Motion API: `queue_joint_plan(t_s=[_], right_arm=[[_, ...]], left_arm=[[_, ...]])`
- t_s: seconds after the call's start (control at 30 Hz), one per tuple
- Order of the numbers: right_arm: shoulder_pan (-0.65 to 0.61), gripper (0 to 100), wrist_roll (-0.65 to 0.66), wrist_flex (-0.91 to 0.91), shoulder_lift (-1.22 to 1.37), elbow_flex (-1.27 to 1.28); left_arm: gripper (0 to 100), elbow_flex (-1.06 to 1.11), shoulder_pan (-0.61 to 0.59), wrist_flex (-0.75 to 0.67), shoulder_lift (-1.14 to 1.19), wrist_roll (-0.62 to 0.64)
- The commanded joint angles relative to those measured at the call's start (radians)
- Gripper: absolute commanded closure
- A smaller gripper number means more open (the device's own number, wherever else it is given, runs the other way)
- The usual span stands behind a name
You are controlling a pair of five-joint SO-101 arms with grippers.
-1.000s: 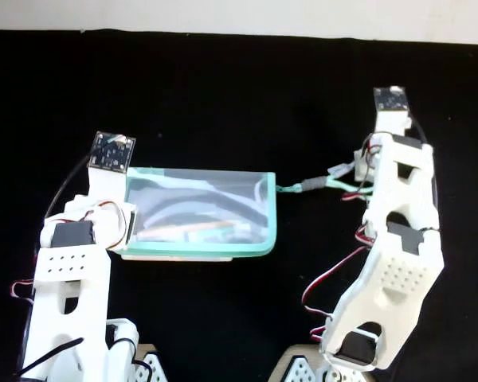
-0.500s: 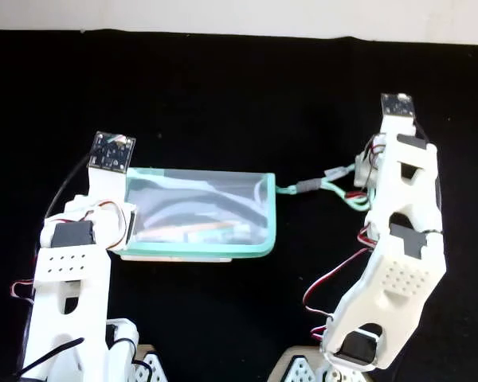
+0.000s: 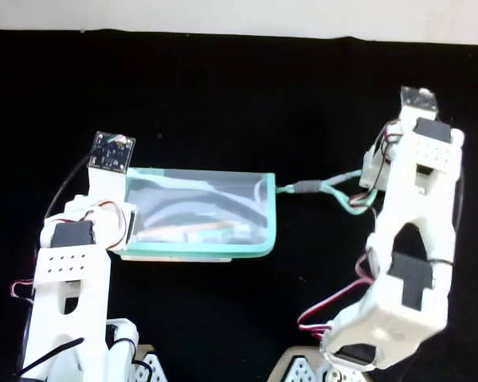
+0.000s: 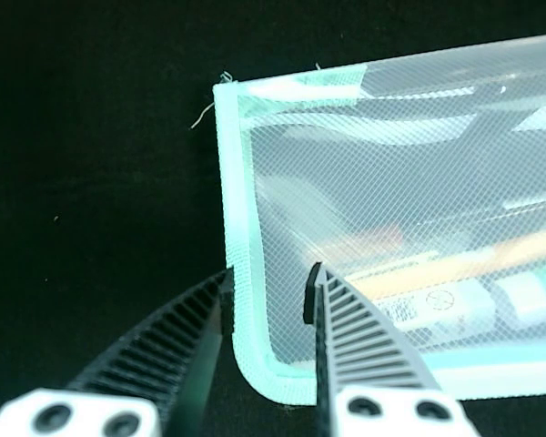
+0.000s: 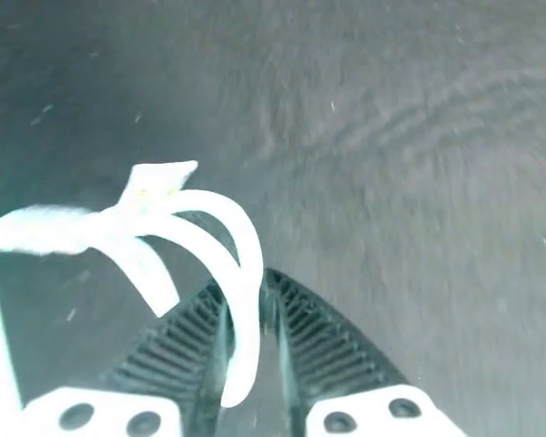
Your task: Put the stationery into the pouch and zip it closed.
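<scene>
The left gripper [image 4: 270, 293] has its jaws pinched on the pouch [image 4: 391, 182], one on each side of the teal border at a short end, close to a corner. The right gripper [image 5: 250, 305] has its jaws drawn narrowly together on the loop of the zip cord [image 5: 209, 218].

The pouch lies flat on the black table [image 3: 223, 95]. Its long axis runs across from one arm to the other, with the held end toward the left arm and the other end pointing at the right arm. Through the mesh the stationery [image 4: 491, 273] lies lengthwise along that axis.

The cord leaves the pouch at the far corner of its right-arm end. It stretches nearly in line with the far long edge, past a small grey bead [image 3: 307, 188], to the right gripper, which is well apart from the pouch.

Beyond the pouch's far long edge the table runs wide to its back edge. There is a narrower stretch of table before the near long edge, between the two arm bases.
</scene>
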Motion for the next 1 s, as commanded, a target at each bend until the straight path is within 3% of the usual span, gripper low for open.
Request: queue_joint_plan(t_s=[0.0, 0.23, 0.37, 0.6, 0.97], right_arm=[[0.001, 99.2, -0.012, 0.097, -0.179, -0.005], [-0.002, 99.2, -0.012, 0.252, -0.432, -0.005], [-0.002, 99.2, -0.012, 0.303, -0.587, -0.007], [-0.097, 99.2, -0.011, 0.308, -0.825, -0.005], [-0.266, 99.2, -0.009, 0.248, -0.972, -0.018]], left_arm=[[84, -0.007, 0.015, 0.012, -0.007, -0.003], [84, -0.008, 0.021, 0.014, -0.007, -0.003], [84, -0.007, 0.116, 0.037, -0.007, -0.003], [84, -0.045, 0.266, 0.054, -0.008, 0.118], [84, -0.209, 0.271, 0.055, -0.008, 0.14]])
